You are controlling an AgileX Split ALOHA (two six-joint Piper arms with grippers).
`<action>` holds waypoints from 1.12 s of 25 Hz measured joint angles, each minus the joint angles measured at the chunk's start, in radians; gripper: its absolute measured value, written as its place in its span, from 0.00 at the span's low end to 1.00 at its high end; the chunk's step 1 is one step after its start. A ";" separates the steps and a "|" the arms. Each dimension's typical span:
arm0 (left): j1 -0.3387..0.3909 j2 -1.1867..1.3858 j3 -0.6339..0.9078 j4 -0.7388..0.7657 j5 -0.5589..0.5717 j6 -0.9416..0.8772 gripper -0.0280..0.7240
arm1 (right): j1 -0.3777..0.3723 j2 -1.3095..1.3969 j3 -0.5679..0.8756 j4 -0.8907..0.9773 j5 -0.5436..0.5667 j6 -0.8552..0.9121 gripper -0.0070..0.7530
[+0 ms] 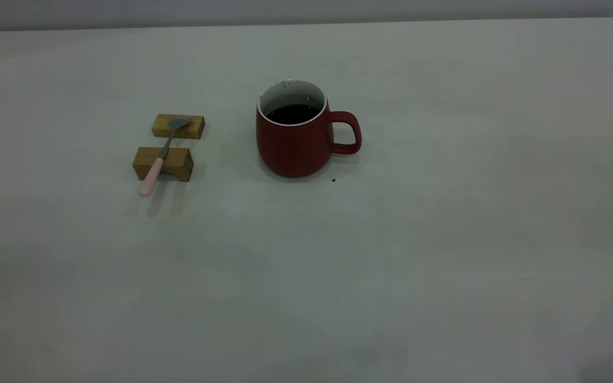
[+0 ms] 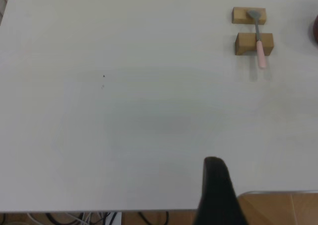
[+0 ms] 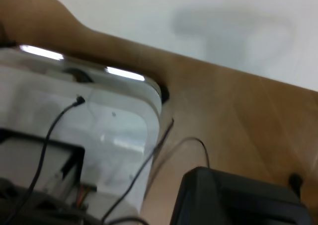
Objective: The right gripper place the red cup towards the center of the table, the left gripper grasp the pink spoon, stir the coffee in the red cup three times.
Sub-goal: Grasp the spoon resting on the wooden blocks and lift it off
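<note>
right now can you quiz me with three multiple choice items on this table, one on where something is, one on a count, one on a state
1. Where does the pink spoon lie?
A. inside the cup
B. across the wooden blocks
C. flat on the table beside the cup

2. How many wooden blocks are there?
A. one
B. two
C. three

3. What is the state of the red cup?
A. upright, holding dark coffee
B. tipped on its side
C. upright and empty

Answers:
1 B, its grey bowl rests on the far block and its stem crosses the near one, the pink handle sticking out past it.
2 B, the exterior and left wrist views both show two blocks.
3 A, the cup stands on the table with dark liquid below its white rim.
</note>
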 joint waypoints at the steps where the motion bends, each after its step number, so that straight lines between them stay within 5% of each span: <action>1: 0.000 0.000 0.000 -0.001 0.000 0.000 0.80 | -0.018 -0.043 0.007 0.000 -0.021 0.003 0.78; 10: 0.000 0.000 0.000 -0.001 0.000 0.000 0.80 | -0.157 -0.469 0.033 -0.016 -0.072 0.037 0.78; 17: 0.000 0.000 0.000 -0.002 0.000 0.000 0.80 | -0.160 -0.747 0.041 -0.017 -0.049 0.039 0.78; 28: 0.000 0.000 0.000 -0.002 0.000 0.000 0.80 | -0.160 -0.762 0.041 -0.020 -0.043 0.039 0.78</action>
